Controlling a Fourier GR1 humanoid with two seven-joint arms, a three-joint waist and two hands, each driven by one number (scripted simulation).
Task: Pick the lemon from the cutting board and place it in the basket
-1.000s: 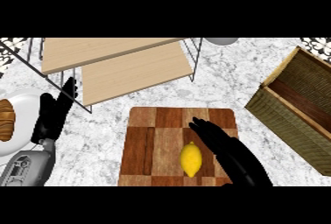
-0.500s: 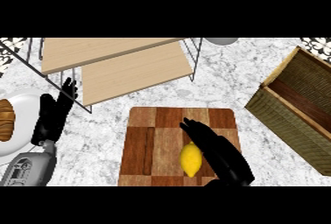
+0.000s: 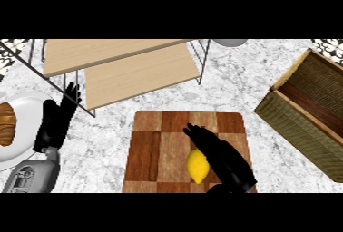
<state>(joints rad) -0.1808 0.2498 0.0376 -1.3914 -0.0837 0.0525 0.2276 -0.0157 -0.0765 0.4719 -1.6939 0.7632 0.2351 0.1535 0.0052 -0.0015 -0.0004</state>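
Observation:
A yellow lemon lies on the wooden cutting board, near its front edge. My right hand lies over the lemon's right side, fingers stretched toward the far edge of the board and covering part of the fruit; they are straight, not curled round it. The woven basket stands at the right of the counter, its brown inside showing. My left hand rests open at the left, fingers up.
A wire rack with two light wooden shelves stands behind the board. A white plate with a croissant sits at the left edge, beside my left hand. A grey round object shows at the top.
My right hand has shifted left and settled closer over the lemon, hiding more of its right side. The lemon and my left hand have stayed in place.

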